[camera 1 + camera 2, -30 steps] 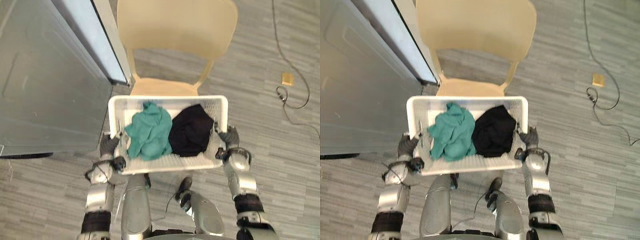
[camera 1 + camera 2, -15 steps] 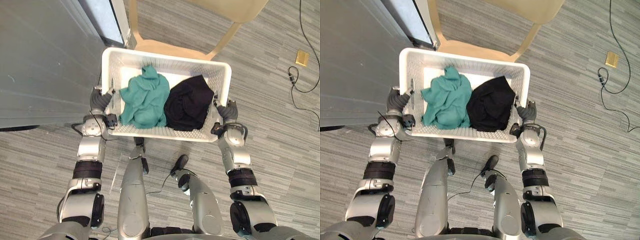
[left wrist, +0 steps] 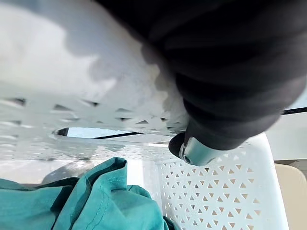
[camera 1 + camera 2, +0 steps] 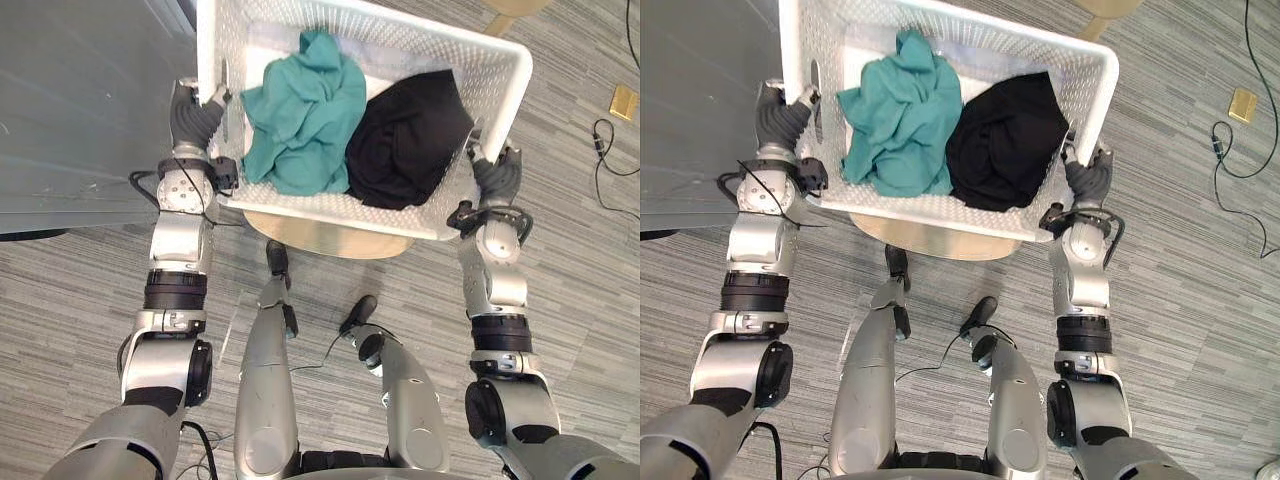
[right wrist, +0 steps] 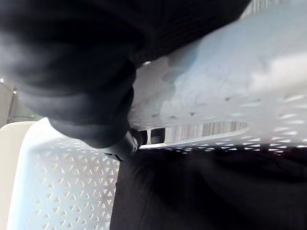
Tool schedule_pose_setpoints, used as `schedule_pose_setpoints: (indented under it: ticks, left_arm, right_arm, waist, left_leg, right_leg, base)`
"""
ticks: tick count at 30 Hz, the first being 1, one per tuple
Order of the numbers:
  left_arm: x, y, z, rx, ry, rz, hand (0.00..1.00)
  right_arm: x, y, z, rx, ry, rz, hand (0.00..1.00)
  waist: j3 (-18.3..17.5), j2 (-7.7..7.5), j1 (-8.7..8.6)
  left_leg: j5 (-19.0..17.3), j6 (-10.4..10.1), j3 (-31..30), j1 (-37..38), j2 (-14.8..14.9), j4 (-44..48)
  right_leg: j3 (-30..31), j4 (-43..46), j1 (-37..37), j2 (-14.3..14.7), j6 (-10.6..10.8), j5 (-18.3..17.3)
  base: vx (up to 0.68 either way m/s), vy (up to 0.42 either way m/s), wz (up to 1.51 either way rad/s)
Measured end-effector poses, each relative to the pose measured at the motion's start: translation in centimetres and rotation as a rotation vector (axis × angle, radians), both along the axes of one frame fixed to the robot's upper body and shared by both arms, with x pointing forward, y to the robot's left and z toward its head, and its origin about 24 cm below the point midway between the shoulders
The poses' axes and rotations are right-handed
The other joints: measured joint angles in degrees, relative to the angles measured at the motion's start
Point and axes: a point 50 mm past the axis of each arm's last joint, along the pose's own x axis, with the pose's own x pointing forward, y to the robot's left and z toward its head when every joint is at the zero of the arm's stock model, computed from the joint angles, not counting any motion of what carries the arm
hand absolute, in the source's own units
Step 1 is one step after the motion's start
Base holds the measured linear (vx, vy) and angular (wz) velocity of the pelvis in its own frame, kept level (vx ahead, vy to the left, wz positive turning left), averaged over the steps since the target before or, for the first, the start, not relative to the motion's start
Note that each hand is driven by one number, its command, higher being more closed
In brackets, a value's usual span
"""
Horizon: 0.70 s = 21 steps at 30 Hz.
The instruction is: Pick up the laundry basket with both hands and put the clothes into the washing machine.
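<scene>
- Far left, a tall grey panel (image 4: 70,120) stands just beside the left arm. It may be the washing machine's side, but I cannot tell, and I can't make out a door.
- The left hand (image 4: 195,115) is clamped on the left end of the laundry basket (image 4: 330,208). The fingers are curled at the handle slot, and the left wrist view shows the thumb hooked over the rim.
- Inside the basket, a crumpled teal garment (image 4: 300,105) lies on the left, touching a black garment (image 4: 410,145) on the right. Both sit well below the rim.
- Underneath, a tan chair seat (image 4: 330,238) peeks out, with the basket being set down on it. I judge the pick-up done, with loading the clothes left to do.
- The right hand (image 4: 497,178) grips the right end the same way, its thumb tip curled inside the wall.
- Far right, a small tan square (image 4: 623,101) lies on the floor, well apart from the work.
- The chair sits right in front, so the basket can rest on it.
</scene>
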Motion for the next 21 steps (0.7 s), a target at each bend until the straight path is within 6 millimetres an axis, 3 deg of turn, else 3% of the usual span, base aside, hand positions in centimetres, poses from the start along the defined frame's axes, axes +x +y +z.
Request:
schedule_pose_setpoints:
  ticks: [4, 5, 6, 16, 21]
  left_arm:
    - [0.0, -0.3, 0.5, -0.008, -0.013, -0.018, 1.0]
    - [0.0, -0.4, 0.5, -0.007, -0.014, -0.025, 1.0]
    - [0.0, -0.5, 0.5, -0.006, -0.016, -0.029, 0.0]
    - [-0.3, 0.6, 1.0, -0.023, -0.022, -0.029, 0.0]
    - [-0.8, 3.0, 1.8, -0.043, -0.037, 0.029, 0.0]
  right_arm:
    - [0.0, -0.5, 0.7, -0.005, -0.021, 0.005, 1.0]
    - [0.0, -0.7, 0.8, -0.01, -0.021, 0.005, 0.0]
    - [0.0, -1.0, 0.9, -0.021, -0.022, 0.009, 0.0]
    - [-0.1, -1.8, 0.0, -0.07, 0.038, 0.041, 0.0]
    - [-1.3, -5.4, -0.9, -0.07, 0.069, -0.068, 0.0]
  waist:
    - [0.15, 0.23, 0.17]
    - [0.15, 0.23, 0.27]
    - [0.15, 0.23, 0.53]
    - [0.18, 0.28, 1.13]
    - [0.18, 0.28, 0.87]
  left_leg:
    - [-0.01, -0.03, 0.27, -0.16, 0.03, 0.24]
    - [-0.02, -0.04, 0.35, -0.19, 0.03, 0.24]
    - [-0.03, -0.04, 0.52, -0.24, 0.06, 0.27]
    - [-0.42, -0.42, 3.55, -1.07, 2.14, 2.34]
    - [-1.06, -0.11, 4.26, -1.04, 3.07, 3.11]
  right_leg:
    - [-1.46, 1.11, -0.01, -0.63, -0.31, -0.29]
    - [-1.64, 1.21, -0.01, -0.69, -0.31, -0.29]
    - [-1.94, 1.27, -0.01, -0.78, -0.31, -0.29]
    - [-3.62, 3.6, -0.01, -0.84, -1.1, -2.35]
    - [-3.86, 4.03, -0.04, -0.61, -1.53, -2.67]
  base:
    - [0.04, -0.033, 0.06]
    - [0.06, -0.031, 0.05]
    - [0.06, -0.032, 0.03]
    - [0.02, -0.047, 0.02]
    - [0.01, -0.039, -0.08]
